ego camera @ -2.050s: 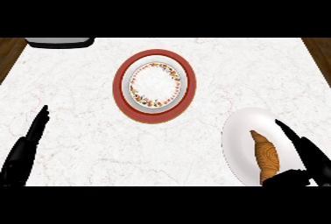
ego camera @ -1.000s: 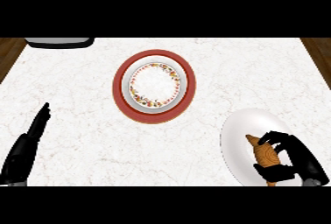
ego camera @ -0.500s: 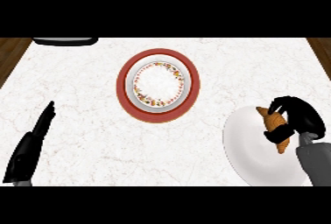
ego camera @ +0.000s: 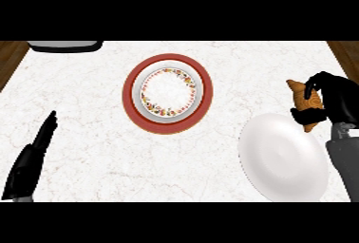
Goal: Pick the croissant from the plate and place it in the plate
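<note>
right hand (ego camera: 338, 97) curled round croissant (ego camera: 306, 103), raised

Legible markings: none.
No text, label, brand, number or sign can be read on any surface; the patterned plate (ego camera: 167, 92) carries only a decorative rim band, no characters.
</note>
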Robot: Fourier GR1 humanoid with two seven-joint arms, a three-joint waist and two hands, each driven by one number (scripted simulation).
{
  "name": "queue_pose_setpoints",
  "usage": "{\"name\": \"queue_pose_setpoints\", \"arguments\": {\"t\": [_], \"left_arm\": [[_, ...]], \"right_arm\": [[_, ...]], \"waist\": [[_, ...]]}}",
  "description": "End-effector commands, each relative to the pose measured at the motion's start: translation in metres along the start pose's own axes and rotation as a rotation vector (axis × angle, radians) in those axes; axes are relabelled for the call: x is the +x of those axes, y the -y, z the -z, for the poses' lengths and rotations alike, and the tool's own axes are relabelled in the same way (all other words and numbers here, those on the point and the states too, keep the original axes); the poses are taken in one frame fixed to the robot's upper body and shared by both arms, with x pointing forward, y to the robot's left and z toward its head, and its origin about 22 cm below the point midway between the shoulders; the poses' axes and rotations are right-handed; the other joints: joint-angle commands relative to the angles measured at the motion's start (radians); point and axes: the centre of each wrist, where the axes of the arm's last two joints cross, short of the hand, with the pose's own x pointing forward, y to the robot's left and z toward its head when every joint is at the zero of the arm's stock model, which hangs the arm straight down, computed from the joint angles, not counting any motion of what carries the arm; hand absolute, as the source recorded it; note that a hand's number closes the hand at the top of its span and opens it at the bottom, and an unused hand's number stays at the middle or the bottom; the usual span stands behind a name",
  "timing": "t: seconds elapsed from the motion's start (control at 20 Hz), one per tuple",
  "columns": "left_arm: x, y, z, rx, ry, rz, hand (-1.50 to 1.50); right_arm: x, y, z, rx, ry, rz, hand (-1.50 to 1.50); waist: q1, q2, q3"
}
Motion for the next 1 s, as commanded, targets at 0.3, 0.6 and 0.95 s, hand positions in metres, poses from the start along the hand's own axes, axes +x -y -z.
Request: {"name": "queue_pose_setpoints", "arguments": {"t": [0.3, 0.6, 0.95], "left_arm": [[-0.003, -0.006, 0.002, -0.001, -0.011, -0.007, 0.0], [-0.004, -0.01, 0.002, -0.006, -0.007, 0.004, 0.0], [-0.001, 0.001, 0.004, -0.01, -0.001, 0.025, 0.0]], "right_arm": [[0.093, 0.054, -0.038, -0.119, 0.384, 0.232, 1.5], [0.157, 0.076, -0.038, -0.073, 0.457, 0.268, 1.5], [0.234, 0.049, -0.038, -0.001, 0.435, 0.339, 1.5]], "waist": [[-0.003, -0.001, -0.001], [0.009, 0.002, -0.001], [0.012, 0.004, 0.0]]}}
